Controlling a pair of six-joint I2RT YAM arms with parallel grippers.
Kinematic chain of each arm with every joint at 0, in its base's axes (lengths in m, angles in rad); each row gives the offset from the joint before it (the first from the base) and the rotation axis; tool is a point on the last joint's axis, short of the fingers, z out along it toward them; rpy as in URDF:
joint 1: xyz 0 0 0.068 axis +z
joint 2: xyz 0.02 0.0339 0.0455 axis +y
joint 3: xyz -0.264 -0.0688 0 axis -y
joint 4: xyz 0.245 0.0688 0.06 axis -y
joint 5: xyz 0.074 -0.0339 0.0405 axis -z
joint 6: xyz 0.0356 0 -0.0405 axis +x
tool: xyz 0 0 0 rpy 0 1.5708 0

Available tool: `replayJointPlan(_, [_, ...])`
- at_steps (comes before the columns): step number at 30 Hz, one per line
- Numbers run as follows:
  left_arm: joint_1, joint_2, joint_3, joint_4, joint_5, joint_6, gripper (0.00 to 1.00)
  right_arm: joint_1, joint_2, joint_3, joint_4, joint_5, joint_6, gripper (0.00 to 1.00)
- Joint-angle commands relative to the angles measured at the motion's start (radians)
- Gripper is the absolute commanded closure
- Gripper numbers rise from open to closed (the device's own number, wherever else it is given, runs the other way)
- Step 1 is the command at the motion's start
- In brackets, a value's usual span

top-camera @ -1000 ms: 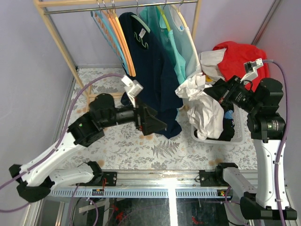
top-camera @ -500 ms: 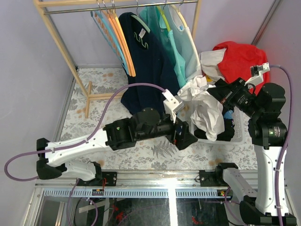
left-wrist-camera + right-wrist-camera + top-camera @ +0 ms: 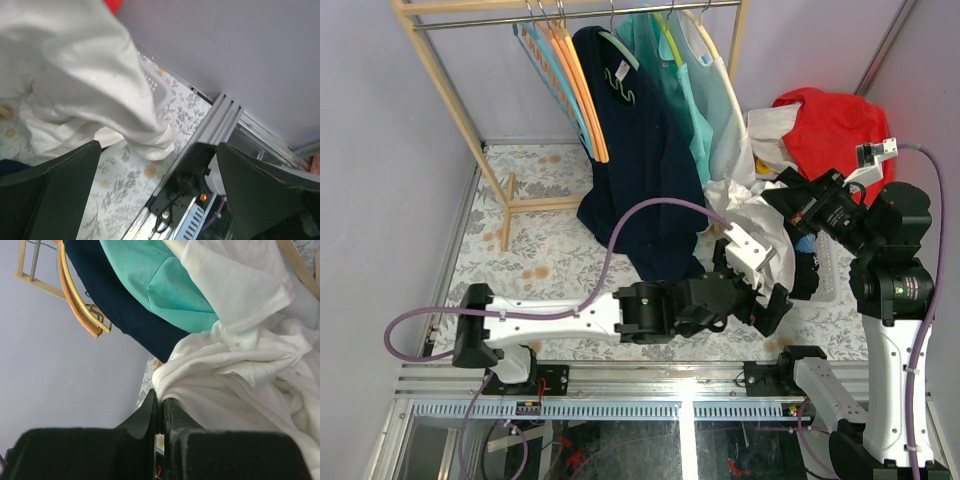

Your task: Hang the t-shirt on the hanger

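Note:
The white t-shirt (image 3: pixel 762 228) hangs crumpled over the basket, bunched in my right gripper (image 3: pixel 778 200), which is shut on a fold of it (image 3: pixel 161 407). In the right wrist view the shirt (image 3: pixel 240 385) fills the right side. My left gripper (image 3: pixel 772 306) is open and empty, held high beside the basket's near left corner, just below the shirt's hanging hem (image 3: pixel 100 100); its fingers (image 3: pixel 55 195) stand wide apart. The pale yellow hanger (image 3: pixel 82 305) hangs on the rail next to orange ones, left of the navy shirt; in the top view (image 3: pixel 592 110) its colour is hard to tell from them.
A wooden rack (image 3: pixel 450 90) holds empty hangers, a navy shirt (image 3: pixel 640 150), a teal shirt (image 3: pixel 680 90) and a pale mint-white shirt (image 3: pixel 725 110). A white laundry basket (image 3: pixel 832 285) with clothes stands at right, a red garment (image 3: pixel 830 125) behind it. Metal rail (image 3: pixel 650 380) along the near edge.
My left arm has swung far right, from under the navy shirt to beside the basket below the t-shirt. My right gripper has stayed shut on the shirt and shifted slightly.

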Motion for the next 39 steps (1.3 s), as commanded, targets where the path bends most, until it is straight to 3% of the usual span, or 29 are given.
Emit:
replayJointPlan(1, [-0.010, 0.088, 0.086, 0.127, -0.209, 0.013, 0.00, 0.003, -0.020, 0.020, 0.038, -0.042, 0.035, 1.00])
replayJointPlan(7, [-0.009, 0.127, 0.039, 0.302, -0.342, 0.034, 0.02, 0.003, -0.042, 0.023, 0.025, -0.041, 0.030, 1.00])
replayJointPlan(10, [-0.006, 0.130, 0.023, 0.341, -0.349, 0.039, 0.25, 0.004, -0.045, 0.023, 0.026, -0.042, 0.027, 1.00])
replayJointPlan(14, [0.006, 0.114, -0.003, 0.356, -0.341, 0.031, 0.63, 0.005, -0.047, 0.023, 0.033, -0.047, 0.030, 1.00])
replayJointPlan(16, [0.008, 0.105, -0.010, 0.348, -0.352, 0.033, 0.70, 0.006, -0.046, 0.031, 0.032, -0.048, 0.029, 1.00])
replayJointPlan(17, [0.010, 0.098, -0.016, 0.347, -0.351, 0.032, 0.65, 0.006, -0.047, 0.033, 0.032, -0.048, 0.029, 1.00])
replayJointPlan(20, [0.011, 0.079, -0.038, 0.369, -0.326, 0.023, 0.27, 0.006, -0.046, 0.030, 0.038, -0.047, 0.030, 1.00])
replayJointPlan(24, [0.011, 0.034, -0.121, 0.458, -0.237, -0.035, 0.04, 0.006, -0.044, 0.011, 0.039, -0.036, 0.016, 1.00])
replayJointPlan(39, [0.057, 0.305, 0.110, 0.468, -0.320, -0.132, 0.00, 0.006, -0.071, -0.038, 0.038, -0.049, 0.025, 1.00])
